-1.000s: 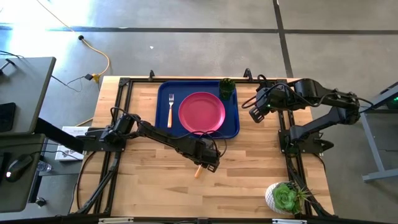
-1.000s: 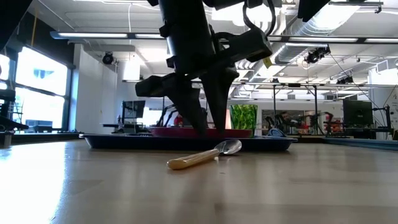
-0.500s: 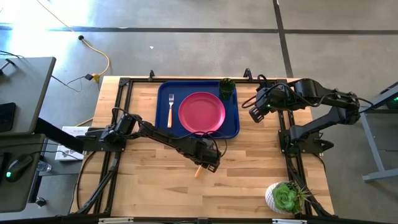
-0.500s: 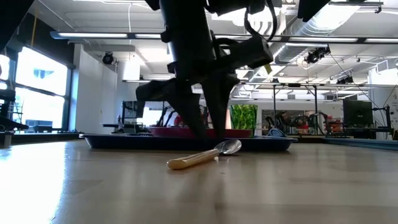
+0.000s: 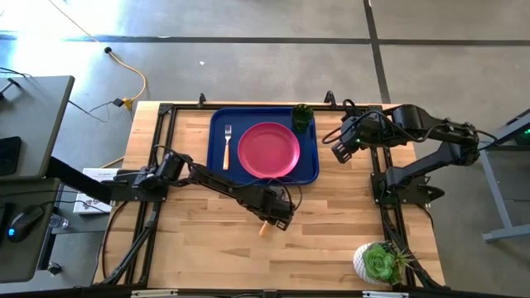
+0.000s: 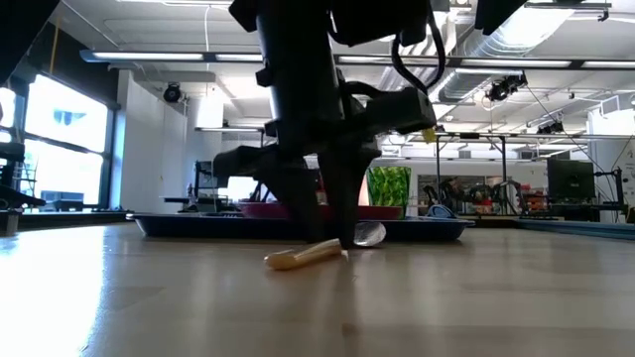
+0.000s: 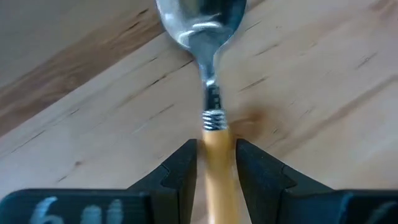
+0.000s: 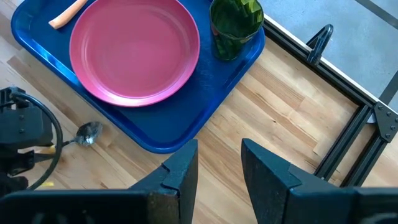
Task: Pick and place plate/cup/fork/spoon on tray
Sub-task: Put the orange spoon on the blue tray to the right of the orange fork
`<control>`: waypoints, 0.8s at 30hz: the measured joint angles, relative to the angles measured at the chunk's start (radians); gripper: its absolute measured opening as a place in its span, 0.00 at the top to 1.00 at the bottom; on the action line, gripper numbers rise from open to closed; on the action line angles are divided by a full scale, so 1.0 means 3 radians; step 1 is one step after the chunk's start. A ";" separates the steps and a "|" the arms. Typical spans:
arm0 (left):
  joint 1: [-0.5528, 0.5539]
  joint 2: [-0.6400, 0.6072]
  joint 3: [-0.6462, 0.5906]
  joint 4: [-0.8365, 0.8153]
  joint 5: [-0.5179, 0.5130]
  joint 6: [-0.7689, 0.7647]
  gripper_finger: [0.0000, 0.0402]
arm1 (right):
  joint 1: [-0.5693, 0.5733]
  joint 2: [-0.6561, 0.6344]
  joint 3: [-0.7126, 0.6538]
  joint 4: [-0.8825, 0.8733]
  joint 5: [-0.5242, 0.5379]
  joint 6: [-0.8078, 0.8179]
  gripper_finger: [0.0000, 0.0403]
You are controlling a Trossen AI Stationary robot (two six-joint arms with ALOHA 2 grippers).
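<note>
1. The tray (image 5: 217, 141), along the table's (image 5: 331, 240) far edge, is already being occupied by the plate (image 5: 268, 150), cup (image 5: 301, 117) and fork (image 5: 227, 146).
2. The right gripper (image 8: 219, 163), fingers apart, is being held idle beyond the tray's right edge.
3. The left gripper (image 7: 216, 163) is being lowered astride the spoon (image 7: 208, 81), fingers apart either side of its handle; the spoon's long axis is being kept running straight ahead between them, bowl towards the tray's near edge.
</note>
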 joint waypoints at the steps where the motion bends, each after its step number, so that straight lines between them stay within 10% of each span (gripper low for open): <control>1: 0.0000 0.0018 0.0006 -0.0006 -0.0001 -0.0019 0.74 | 0.0000 0.0000 0.0000 0.0001 0.0000 0.0000 0.72; 24: -0.0043 0.0022 0.0000 -0.0161 -0.0123 0.0114 0.90 | 0.0000 0.0000 0.0000 0.0037 0.0000 0.0014 0.72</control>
